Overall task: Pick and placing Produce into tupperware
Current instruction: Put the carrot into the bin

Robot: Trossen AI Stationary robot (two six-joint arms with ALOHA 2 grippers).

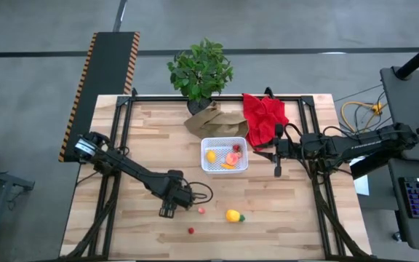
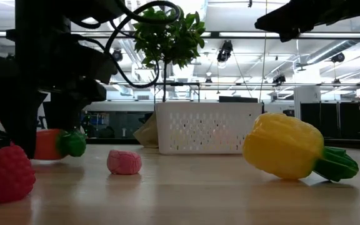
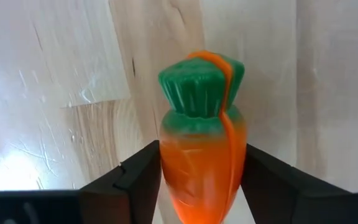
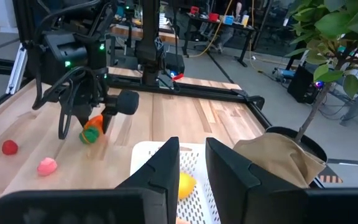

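Note:
My left gripper (image 1: 167,211) (image 3: 202,163) stands over the table's near middle, shut on an orange carrot (image 3: 201,155) (image 2: 55,144) (image 4: 92,132) with a green top. The white tupperware (image 1: 224,169) (image 2: 205,128) sits at the table's centre and holds yellow, pink and orange pieces. Loose on the wood lie a yellow piece with a green tip (image 1: 233,215) (image 2: 286,147), a small pink piece (image 1: 201,210) (image 2: 124,161) and a red berry (image 1: 191,231) (image 2: 5,174). My right gripper (image 1: 277,172) (image 4: 192,149) hovers just right of the tupperware, open by a narrow gap and empty. My left gripper pinches the carrot's orange body (image 3: 166,168) just behind the green top, between its two fingers (image 3: 135,183). The fingers come from above, pointing down, and lie across the carrot. The carrot lies about level at the table top; whether it is lifted clear I cannot tell.
At the far edge stand a leafy potted plant (image 1: 201,69), a crumpled brown paper bag (image 1: 213,116) and a red cloth (image 1: 264,113). Bare wood stretches along the near edge and on the table's left. Black frame rails run down both sides.

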